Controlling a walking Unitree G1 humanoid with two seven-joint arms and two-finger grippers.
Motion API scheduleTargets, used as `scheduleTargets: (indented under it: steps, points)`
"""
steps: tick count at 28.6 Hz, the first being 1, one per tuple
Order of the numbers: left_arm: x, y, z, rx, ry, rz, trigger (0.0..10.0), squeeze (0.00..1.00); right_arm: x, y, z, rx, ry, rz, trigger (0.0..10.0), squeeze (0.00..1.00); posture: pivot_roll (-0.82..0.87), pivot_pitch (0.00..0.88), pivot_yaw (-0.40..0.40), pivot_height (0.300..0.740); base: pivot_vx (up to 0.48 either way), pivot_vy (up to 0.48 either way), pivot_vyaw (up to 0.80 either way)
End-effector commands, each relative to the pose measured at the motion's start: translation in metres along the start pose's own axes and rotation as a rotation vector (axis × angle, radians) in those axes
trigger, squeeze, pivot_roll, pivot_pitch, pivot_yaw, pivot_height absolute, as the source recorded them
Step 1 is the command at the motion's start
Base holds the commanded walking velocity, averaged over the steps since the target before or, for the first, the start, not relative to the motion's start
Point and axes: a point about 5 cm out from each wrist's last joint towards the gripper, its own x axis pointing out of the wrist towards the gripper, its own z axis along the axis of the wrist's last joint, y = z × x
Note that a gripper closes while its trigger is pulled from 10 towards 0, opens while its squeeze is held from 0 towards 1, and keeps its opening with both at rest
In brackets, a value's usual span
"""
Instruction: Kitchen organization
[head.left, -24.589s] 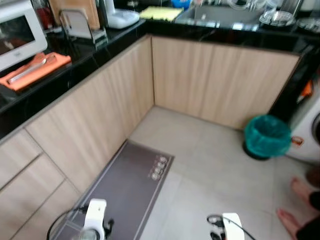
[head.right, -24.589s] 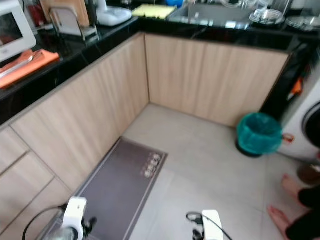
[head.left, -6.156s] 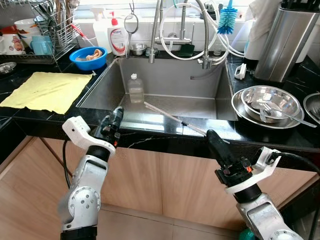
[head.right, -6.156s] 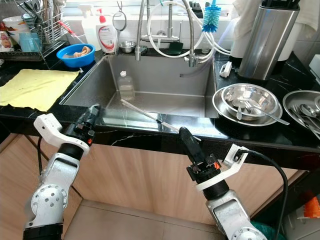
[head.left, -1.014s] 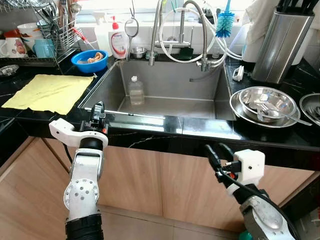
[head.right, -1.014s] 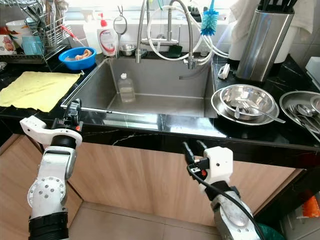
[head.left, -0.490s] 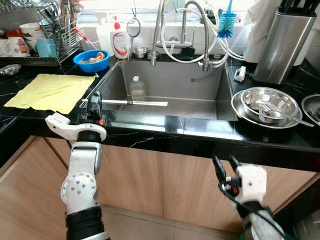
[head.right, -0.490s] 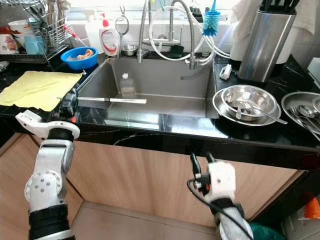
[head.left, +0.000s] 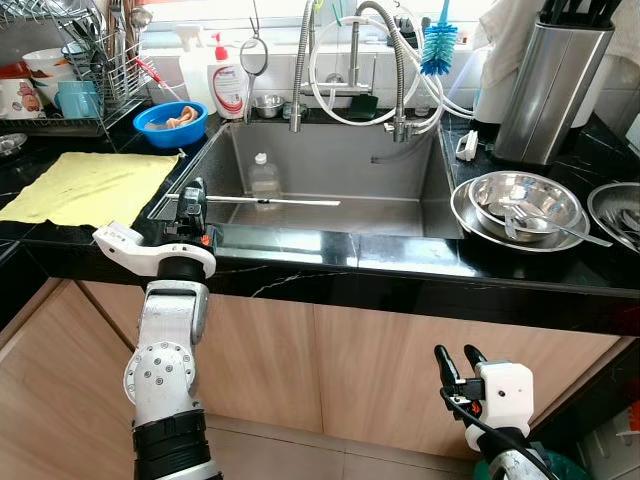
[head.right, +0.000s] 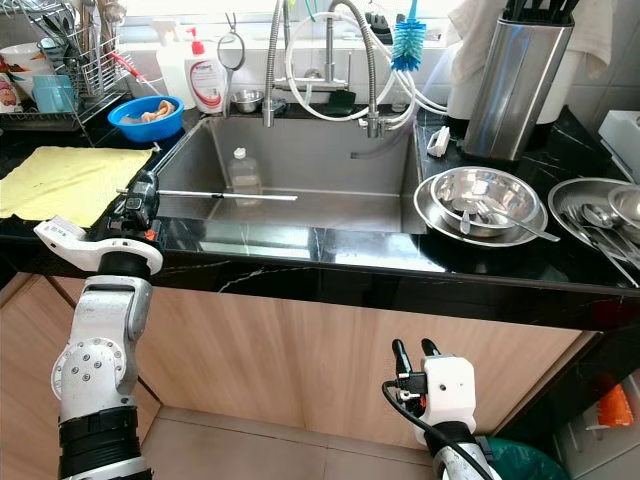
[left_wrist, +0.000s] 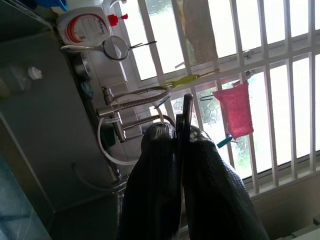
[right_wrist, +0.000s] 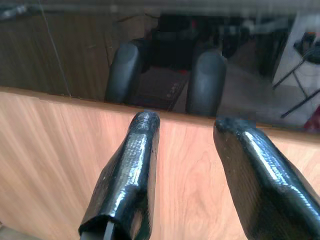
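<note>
Inside sink (head.left: 330, 165), clear bottle (head.left: 264, 177); on counter, steel bowl (head.left: 525, 206), seemingly cutlery

Head stereo pair — down onto sink (head.left: 330, 170), wrist views along fingers

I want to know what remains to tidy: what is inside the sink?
Inside the sink a clear plastic bottle stands near the back wall. A long thin rod, held by the left end effector, reaches across above the basin. The near part of the floor is hidden by the counter edge.
</note>
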Motion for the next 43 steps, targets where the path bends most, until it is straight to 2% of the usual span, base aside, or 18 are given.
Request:
scheduleTargets:
  steps: [1,6,13,24,28,29,32,33,35,39,40,41,43]
  points:
    - [-0.001,0.001,0.002,0.025,0.009,-0.004,10.0,0.00,0.004,0.000,0.018,-0.018,-0.085,-0.006,10.0,0.00,-0.07,0.000,0.074,0.740,0.274,0.000,0.00]
    - [-0.002,0.003,0.002,0.031,0.015,0.001,10.0,0.00,0.011,0.001,0.069,-0.059,-0.272,-0.016,10.0,0.00,-0.08,0.000,0.079,0.740,0.273,0.000,0.00]
    - [-0.003,0.004,0.000,0.028,0.023,0.000,10.0,0.00,0.013,0.009,0.068,-0.070,-0.269,0.017,10.0,0.00,-0.08,0.000,0.074,0.740,0.291,0.000,0.00]
    - [-0.003,0.004,0.002,0.032,0.021,-0.007,10.0,0.00,0.016,0.009,0.072,-0.069,-0.274,0.021,10.0,0.00,-0.08,0.000,0.073,0.740,0.319,0.000,0.00]
    - [-0.002,0.003,0.002,0.040,0.017,-0.008,10.0,0.00,0.017,0.010,0.075,-0.065,-0.280,0.020,10.0,0.00,-0.08,0.000,0.073,0.740,0.000,0.000,0.00]
    - [-0.001,0.004,0.003,0.062,0.007,0.002,10.0,0.00,0.017,0.011,0.075,-0.064,-0.279,0.024,10.0,0.00,-0.08,0.000,0.071,0.740,0.000,0.000,0.00]
    - [0.008,-0.003,0.004,0.312,0.001,0.016,10.0,0.00,0.018,0.014,0.076,-0.067,-0.278,0.040,10.0,0.00,-0.08,0.000,0.070,0.740,0.000,0.000,0.00]
    - [0.008,-0.003,0.004,0.312,0.001,0.016,10.0,0.00,0.018,0.014,0.076,-0.067,-0.278,0.040,10.0,0.00,-0.08,0.000,0.070,0.740,0.000,0.000,0.00]
    - [0.012,-0.013,0.001,0.378,-0.010,-0.002,10.0,0.00,0.019,0.011,0.076,-0.068,-0.277,0.034,10.0,0.00,-0.07,0.000,0.070,0.740,0.000,0.000,0.00]
    - [0.013,-0.015,0.001,0.383,-0.025,0.002,10.0,0.00,0.020,0.010,0.077,-0.064,-0.277,0.031,10.0,0.00,-0.07,0.000,0.070,0.740,0.000,0.000,0.00]
    - [0.012,-0.013,0.003,0.414,-0.037,0.017,10.0,0.00,0.020,0.011,0.077,-0.062,-0.278,0.033,10.0,0.00,-0.07,0.000,0.069,0.740,0.000,0.000,0.00]
    - [0.012,-0.014,0.001,0.540,-0.033,0.010,10.0,0.00,0.021,0.012,0.078,-0.058,-0.280,0.037,10.0,0.00,-0.07,0.000,0.069,0.740,0.000,0.000,0.00]
    - [0.013,-0.017,-0.004,0.623,-0.011,-0.013,10.0,0.00,0.021,0.013,0.078,-0.056,-0.279,0.039,10.0,0.00,-0.07,0.000,0.069,0.740,0.000,0.000,0.00]
